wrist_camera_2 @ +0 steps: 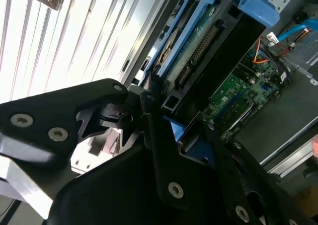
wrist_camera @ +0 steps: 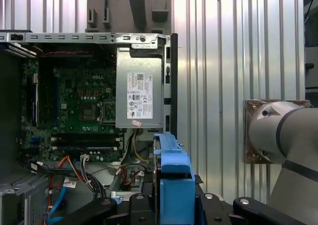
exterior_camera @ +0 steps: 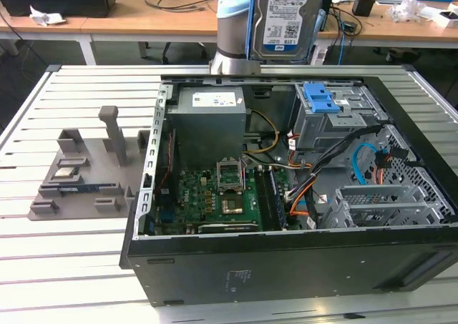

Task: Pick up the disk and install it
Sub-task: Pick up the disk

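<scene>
Well, my tool (wrist_camera_2: 169, 120) is shut tight on the disk (exterior_camera: 286, 16), with a black finger on each side of its blue frame. In the exterior view the disk hangs up high, standing on its edge, over the far wall of the open computer case (exterior_camera: 286, 267). It touches nothing but my tool.

In the first wrist view I look down past the blue frame and see the grey box with the white label (wrist_camera: 139, 93) and the green board (wrist_camera: 79, 106) well below.

So I think the picking up is done, and the putting in is the step in hand. The empty grey cage with the open slots looks like its place. I think that calls for a slow, straight way down, with the disk lined up with the cage and kept off the loose wires (exterior_camera: 358, 159) beside it.
</scene>
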Tool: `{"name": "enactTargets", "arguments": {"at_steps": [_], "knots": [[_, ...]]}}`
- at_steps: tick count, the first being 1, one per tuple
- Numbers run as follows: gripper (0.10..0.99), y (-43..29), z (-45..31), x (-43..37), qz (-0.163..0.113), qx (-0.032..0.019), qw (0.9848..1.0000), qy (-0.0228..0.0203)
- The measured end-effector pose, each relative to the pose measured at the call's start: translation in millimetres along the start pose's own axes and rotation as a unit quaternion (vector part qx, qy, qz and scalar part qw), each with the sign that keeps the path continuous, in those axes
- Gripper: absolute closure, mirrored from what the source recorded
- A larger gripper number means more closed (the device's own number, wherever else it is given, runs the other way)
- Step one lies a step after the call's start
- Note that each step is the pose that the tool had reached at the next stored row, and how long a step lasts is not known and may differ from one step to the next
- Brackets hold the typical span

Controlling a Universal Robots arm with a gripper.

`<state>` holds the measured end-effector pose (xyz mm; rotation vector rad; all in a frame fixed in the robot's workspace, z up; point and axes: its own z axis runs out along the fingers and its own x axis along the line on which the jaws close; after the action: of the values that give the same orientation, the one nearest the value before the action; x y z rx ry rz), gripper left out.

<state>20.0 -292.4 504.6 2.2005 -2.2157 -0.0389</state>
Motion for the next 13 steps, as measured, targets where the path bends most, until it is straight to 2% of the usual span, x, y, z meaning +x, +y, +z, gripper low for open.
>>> {"name": "enactTargets", "arguments": {"at_steps": [2, 4, 5, 10, 13], "knots": [[0.722, -6.4, -0.2, -0.1, 0.0, 0.0, 1.0, 0.0], [0.722, -20.9, -0.7, -0.2, 0.0, 0.0, 1.0, 0.0], [0.722, -25.6, -0.8, -0.2, 0.0, 0.0, 1.0, 0.0], [0.722, -41.3, -1.3, -0.3, 0.0, 0.0, 1.0, 0.0], [0.722, -60.7, -1.9, -0.4, 0.0, 0.0, 1.0, 0.0]]}}
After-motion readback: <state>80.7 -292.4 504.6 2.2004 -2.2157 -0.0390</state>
